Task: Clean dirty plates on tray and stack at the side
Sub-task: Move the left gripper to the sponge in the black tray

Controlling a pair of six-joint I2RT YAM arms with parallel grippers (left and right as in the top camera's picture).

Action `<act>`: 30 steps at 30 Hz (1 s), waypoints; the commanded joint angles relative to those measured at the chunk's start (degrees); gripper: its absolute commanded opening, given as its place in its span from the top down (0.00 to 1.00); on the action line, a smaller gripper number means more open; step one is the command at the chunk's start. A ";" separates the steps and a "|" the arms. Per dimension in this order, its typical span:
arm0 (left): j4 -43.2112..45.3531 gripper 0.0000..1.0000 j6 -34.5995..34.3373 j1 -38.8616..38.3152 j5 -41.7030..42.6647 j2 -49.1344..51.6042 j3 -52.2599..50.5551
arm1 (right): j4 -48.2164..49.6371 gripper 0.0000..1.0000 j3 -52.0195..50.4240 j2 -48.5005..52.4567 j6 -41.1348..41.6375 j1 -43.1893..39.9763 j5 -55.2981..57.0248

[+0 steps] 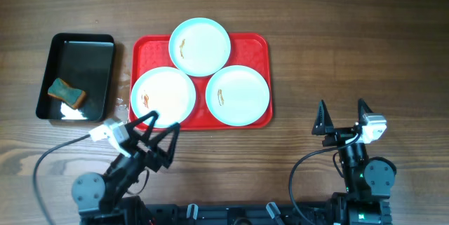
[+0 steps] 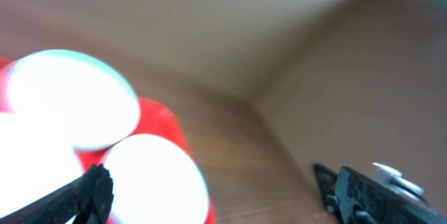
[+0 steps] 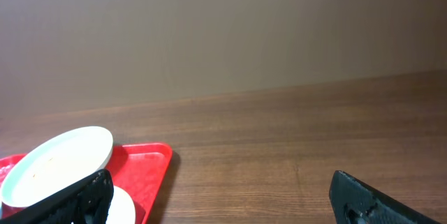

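Note:
Three dirty plates lie on the red tray: one at the back, one front left, one front right. Each has a small brown-orange smear. My left gripper is open and empty, just in front of the tray's front left corner, beside the front-left plate. The left wrist view is blurred and shows white plates on the tray. My right gripper is open and empty, right of the tray. The right wrist view shows a plate and the tray's corner.
A black tray stands left of the red tray and holds a brown-and-green sponge and something white. The wooden table stretches to the right of the red tray.

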 commanded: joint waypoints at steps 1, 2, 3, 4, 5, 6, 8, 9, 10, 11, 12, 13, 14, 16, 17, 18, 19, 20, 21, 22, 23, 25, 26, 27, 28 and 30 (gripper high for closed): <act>-18.64 0.00 11.96 1.36 -24.81 7.41 16.74 | 0.13 0.00 -0.04 -0.50 -0.81 -0.26 0.35; -22.91 0.00 12.33 1.36 -29.59 12.31 21.27 | 0.13 0.00 -0.04 -0.50 -0.79 -0.26 0.35; -27.74 0.00 12.35 1.36 -33.16 19.21 26.51 | 0.13 0.00 -0.04 -0.50 -0.79 -0.26 0.35; -32.20 0.00 12.63 1.36 -34.91 26.16 31.52 | 0.13 0.00 -0.04 -0.50 -0.79 -0.26 0.35; -37.99 0.00 15.23 1.36 -34.86 36.57 39.10 | 0.13 0.00 -0.04 -0.50 -0.81 -0.26 0.35; -47.52 0.00 15.32 1.36 -31.69 57.42 55.15 | 0.11 0.00 -0.04 -0.50 -0.79 -0.26 0.35; -46.58 0.00 14.40 1.64 -32.59 64.65 59.41 | 0.13 0.00 -0.04 -0.50 -0.81 -0.26 0.35; -46.73 0.00 12.17 2.08 -34.56 67.60 61.13 | 0.13 0.00 -0.04 -0.50 -0.76 -0.26 0.35; -48.28 0.00 8.52 2.99 -38.82 71.78 63.93 | 0.13 0.00 -0.04 -0.50 -0.79 -0.26 0.35; -50.29 0.00 6.19 4.22 -42.51 75.89 66.88 | 0.13 0.00 -0.04 -0.50 -0.79 -0.26 0.35; -52.43 0.00 4.07 6.08 -45.88 80.78 70.16 | 0.13 0.00 -0.04 -0.50 -0.79 -0.26 0.35; -52.39 0.00 3.89 7.61 -46.60 84.30 72.04 | 0.13 0.00 -0.04 -0.50 -0.79 -0.26 0.35; -51.21 0.00 4.92 9.22 -46.60 87.58 73.16 | 0.13 0.00 -0.04 -0.50 -0.81 -0.26 0.35; -49.53 0.00 4.96 11.91 -46.58 92.61 73.24 | 0.13 0.00 -0.04 -0.50 -0.79 -0.26 0.35; -49.55 0.00 4.94 12.92 -46.58 94.75 73.24 | 0.13 0.00 -0.04 -0.50 -0.79 -0.26 0.35; -49.55 0.00 4.96 13.97 -46.71 96.72 73.24 | 0.11 0.00 -0.04 -0.50 -0.79 -0.26 0.35; -49.53 0.00 4.96 15.04 -47.67 98.66 73.24 | 0.13 0.00 -0.04 -0.50 -0.81 -0.26 0.35; -48.81 0.00 4.96 16.31 -48.19 101.04 73.24 | 0.13 0.00 -0.04 -0.50 -0.79 -0.26 0.35; -48.26 0.00 4.96 16.96 -48.26 102.16 73.24 | 0.13 0.00 -0.07 -0.50 -0.79 -0.26 0.35; -47.54 0.00 4.96 17.88 -48.26 103.75 73.24 | 0.13 0.00 -0.04 -0.50 -0.79 -0.26 0.35; -46.97 0.00 4.96 18.64 -48.26 105.28 73.24 | 0.13 0.00 -0.04 -0.50 -0.79 -0.26 0.35; -45.97 0.00 4.98 20.22 -48.26 109.31 73.24 | 0.13 0.00 -0.04 -0.50 -0.81 -0.26 0.35; -45.33 0.00 4.98 20.61 -48.26 110.64 73.24 | 0.13 0.00 -0.04 -0.50 -0.81 -0.26 0.35; -44.59 0.00 5.05 20.90 -48.30 111.65 73.24 | 0.13 0.00 -0.07 -0.50 -0.79 -0.26 0.35; -43.58 0.00 6.12 21.29 -48.30 112.87 73.24 | 0.13 0.00 -0.07 -0.50 -0.81 -0.26 0.35; -42.10 0.00 6.27 22.08 -48.28 114.68 73.24 | 0.13 0.00 -0.04 -0.52 -0.79 -0.26 0.35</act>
